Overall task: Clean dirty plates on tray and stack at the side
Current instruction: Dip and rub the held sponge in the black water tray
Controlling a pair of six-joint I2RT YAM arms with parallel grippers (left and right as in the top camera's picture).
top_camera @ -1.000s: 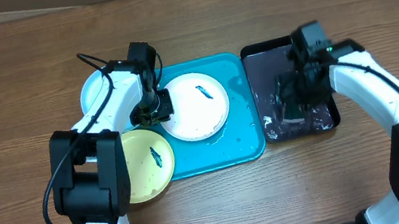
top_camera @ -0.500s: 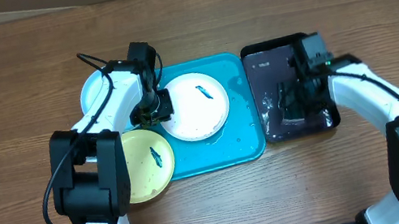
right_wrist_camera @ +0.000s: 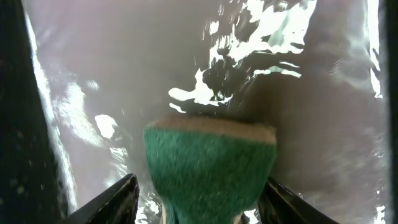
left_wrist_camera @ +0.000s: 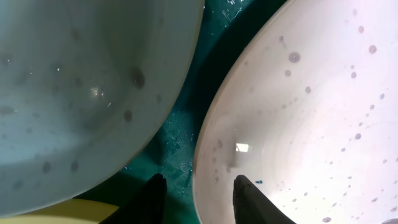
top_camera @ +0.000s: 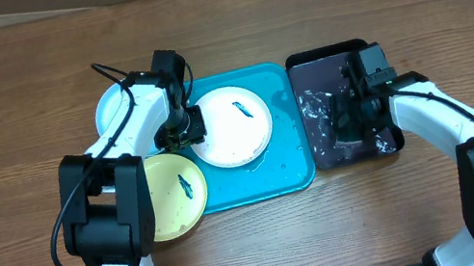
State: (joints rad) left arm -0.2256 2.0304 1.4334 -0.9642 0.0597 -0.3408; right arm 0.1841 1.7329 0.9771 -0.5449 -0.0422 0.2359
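- Overhead view showed the white plate [top_camera: 234, 126] on the teal tray [top_camera: 295, 174] at mid-frame, its dark-blue smear [top_camera: 241, 108] toward the plate's upper right. The light blue plate [top_camera: 111, 108] and the yellow plate [top_camera: 173, 195] sat at the tray's left edge, upper left and lower left.
- Left pincer [top_camera: 180, 131] hung at the white plate's left rim. The left wrist view had its fingertips [left_wrist_camera: 152, 199] narrowly parted astride that rim, one over wet tray and one over the plate, neither visibly pressing.
- Right pincer [top_camera: 352, 120] was low over the black tray [top_camera: 332, 59], just right of the teal one. In the right wrist view the green sponge [right_wrist_camera: 210, 163] lay between its fingers [right_wrist_camera: 115, 199], long axis running up and down the frame. The pincer stood wide, and a sliver of tray showed at the frame-left finger, so I judged the sponge not yet clamped.
- Seen from overhead, the smear lay left of the sponge, across the trays' shared edge. The right arm was nearer the sponge, the left nearer the plate.
- Against a second earlier, the right wrist had slid lower in frame, and the bright wet patch [top_camera: 314, 105] sat upper left in the black tray instead of lower left. The left arm and all three plates were unchanged.
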